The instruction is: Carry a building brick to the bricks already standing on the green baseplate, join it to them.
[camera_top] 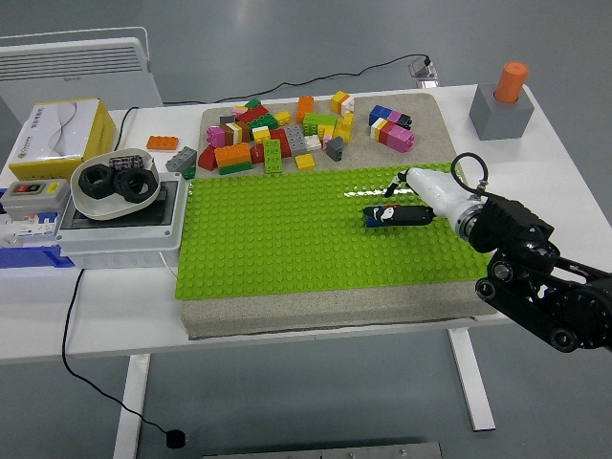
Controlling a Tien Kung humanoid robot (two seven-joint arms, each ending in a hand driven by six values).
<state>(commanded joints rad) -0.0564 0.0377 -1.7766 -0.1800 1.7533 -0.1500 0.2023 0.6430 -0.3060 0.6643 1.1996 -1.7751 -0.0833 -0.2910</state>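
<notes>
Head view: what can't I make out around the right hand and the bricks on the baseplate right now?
- The bricks on the green baseplate: the right hand covers most of them, only a blue edge shows. Whether they are joined cannot be told.
- Whether the hand holds a brick: its dark fingers lie over that spot.
- Left arm: outside the head view.
- Loose brick pile: too jumbled to count all the bricks' studs.

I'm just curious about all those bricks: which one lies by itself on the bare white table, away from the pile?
The orange brick, lying alone on the white table left of the brick pile; most of the others sit on the grey mat.
</notes>
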